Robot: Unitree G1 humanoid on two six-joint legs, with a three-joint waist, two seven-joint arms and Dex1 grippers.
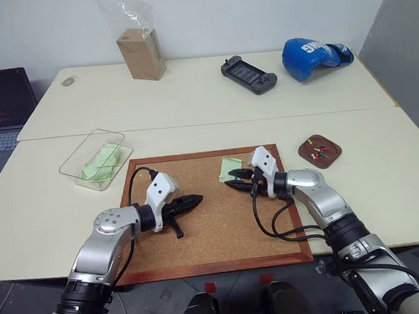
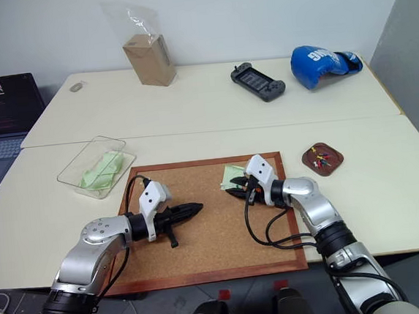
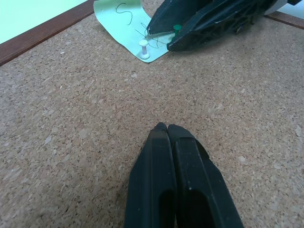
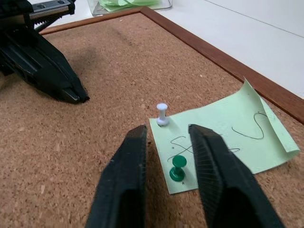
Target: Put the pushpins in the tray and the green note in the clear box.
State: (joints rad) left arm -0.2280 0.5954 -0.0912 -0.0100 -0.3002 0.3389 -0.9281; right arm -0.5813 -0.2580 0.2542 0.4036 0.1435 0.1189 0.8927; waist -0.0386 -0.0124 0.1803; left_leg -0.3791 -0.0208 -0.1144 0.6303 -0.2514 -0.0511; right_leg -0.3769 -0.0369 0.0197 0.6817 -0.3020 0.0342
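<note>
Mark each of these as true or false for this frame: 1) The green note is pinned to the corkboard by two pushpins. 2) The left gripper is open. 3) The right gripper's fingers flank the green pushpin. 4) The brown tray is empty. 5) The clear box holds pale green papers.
1) True: the green note lies on the corkboard with a white pushpin and a green pushpin stuck in it.
2) False: the left gripper is shut, holding nothing.
3) True: the right gripper has one finger on each side of the green pushpin, not yet clamped.
4) False: the tray already holds several pushpins.
5) True: the clear box contains green papers.
</note>
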